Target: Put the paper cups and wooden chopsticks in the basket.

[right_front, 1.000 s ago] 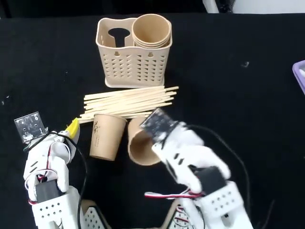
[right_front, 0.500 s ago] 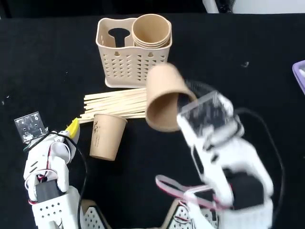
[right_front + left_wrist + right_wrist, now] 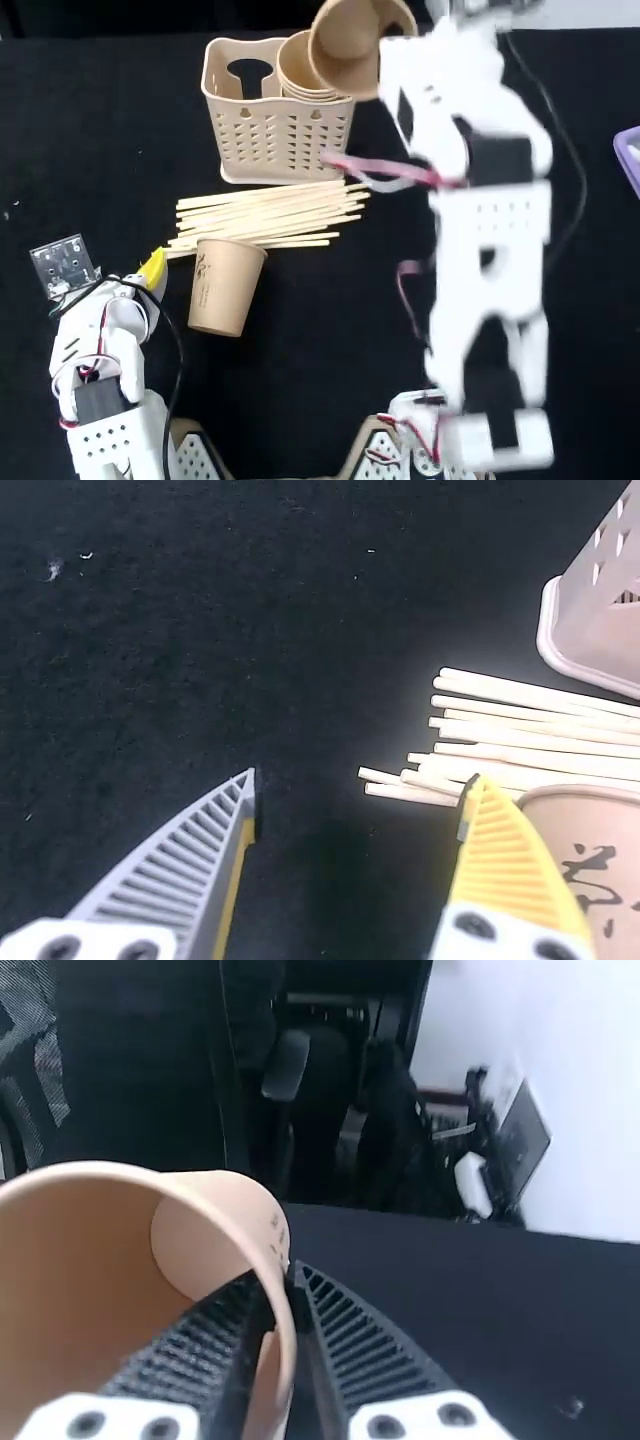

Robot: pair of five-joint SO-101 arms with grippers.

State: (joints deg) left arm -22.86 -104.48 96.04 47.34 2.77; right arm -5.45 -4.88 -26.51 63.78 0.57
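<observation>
One basket (image 3: 270, 140), one raised cup (image 3: 345, 40), one tabletop cup (image 3: 222, 285), one nested cup stack (image 3: 298, 72), roughly a dozen chopsticks (image 3: 265, 215).

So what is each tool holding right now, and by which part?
Right tool pinches a paper cup by its rim, wall clamped between the jaws. Left tool is open, holding nothing.

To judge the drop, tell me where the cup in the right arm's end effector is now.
In the high view the paper cup hangs tilted in the right end effector, just above the stacked cups in the basket.
</observation>
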